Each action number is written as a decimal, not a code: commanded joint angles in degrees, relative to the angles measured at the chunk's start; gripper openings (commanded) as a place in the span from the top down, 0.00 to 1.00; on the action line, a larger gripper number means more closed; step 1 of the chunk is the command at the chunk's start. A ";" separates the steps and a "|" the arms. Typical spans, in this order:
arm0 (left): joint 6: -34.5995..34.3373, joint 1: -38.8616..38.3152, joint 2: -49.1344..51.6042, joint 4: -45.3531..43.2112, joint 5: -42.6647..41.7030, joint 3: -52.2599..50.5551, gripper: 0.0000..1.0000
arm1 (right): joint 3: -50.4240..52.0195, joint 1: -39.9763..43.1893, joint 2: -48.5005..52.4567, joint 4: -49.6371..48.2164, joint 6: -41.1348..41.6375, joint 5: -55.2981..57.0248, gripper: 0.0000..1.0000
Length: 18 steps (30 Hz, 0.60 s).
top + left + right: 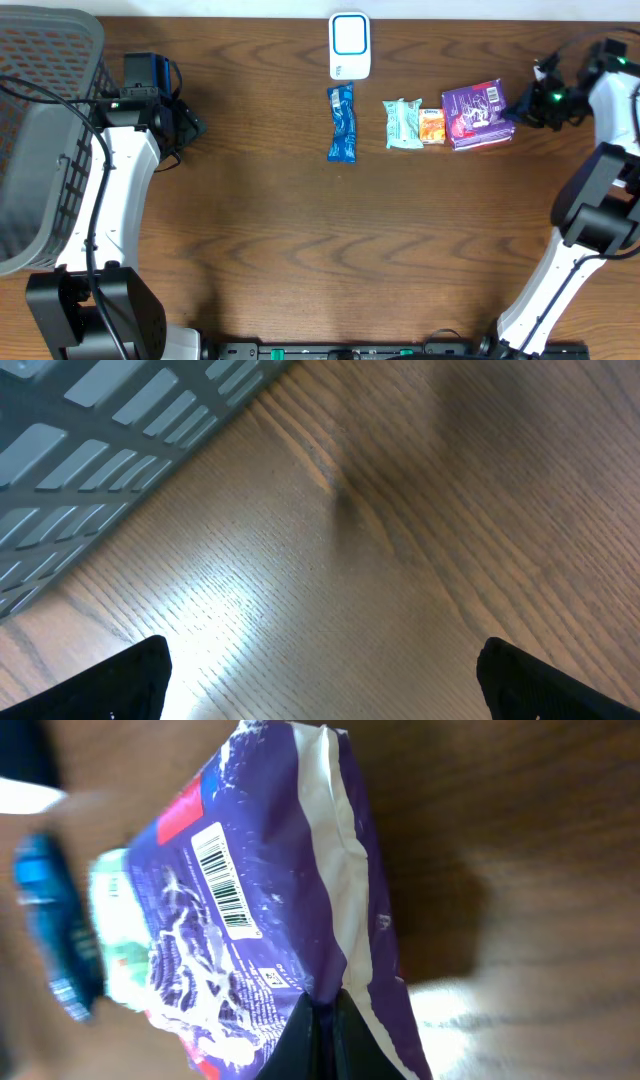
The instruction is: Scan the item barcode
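Observation:
A purple snack packet (476, 114) lies at the right of the table, with its barcode (222, 882) facing up in the right wrist view. My right gripper (322, 1020) is shut on the packet's right edge, its dark fingers (350, 1045) pinching the purple wrapper (300, 850). Seen from overhead, that gripper (522, 108) sits at the packet's right side. The white and blue scanner (350, 45) stands at the back centre. My left gripper (320, 670) hangs open over bare wood near the basket, with nothing between its fingers (120, 685).
A blue packet (341, 123), a mint green packet (404, 124) and a small orange packet (432, 126) lie in a row left of the purple one. A grey mesh basket (40, 130) fills the far left.

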State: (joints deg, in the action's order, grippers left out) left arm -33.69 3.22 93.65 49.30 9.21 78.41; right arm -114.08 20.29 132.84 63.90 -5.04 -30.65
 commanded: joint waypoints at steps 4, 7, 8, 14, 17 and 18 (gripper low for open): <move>-0.68 0.13 0.22 0.15 0.70 0.02 0.02 | -1.49 -8.22 -7.52 0.22 7.50 27.45 0.99; -0.68 0.13 0.22 0.15 0.70 0.02 0.02 | -1.49 -10.97 -7.82 0.17 8.20 32.59 0.99; -0.68 0.13 0.22 0.15 0.70 0.02 0.02 | -1.38 -11.56 -7.67 0.00 8.20 32.68 0.98; -0.68 0.13 0.22 0.15 0.68 0.02 0.02 | -0.83 -11.15 -6.80 -0.22 8.24 30.03 0.13; -0.68 0.13 0.22 0.15 0.70 0.02 0.02 | -0.48 -9.16 -6.80 -0.09 8.22 27.74 0.06; -0.68 0.13 0.22 0.15 0.70 0.02 0.02 | -0.46 -8.35 -6.78 -0.02 8.15 26.45 0.06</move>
State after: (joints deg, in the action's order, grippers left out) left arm -33.69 3.22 93.65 49.30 9.21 78.41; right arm -114.69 9.45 126.06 63.66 2.44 -2.37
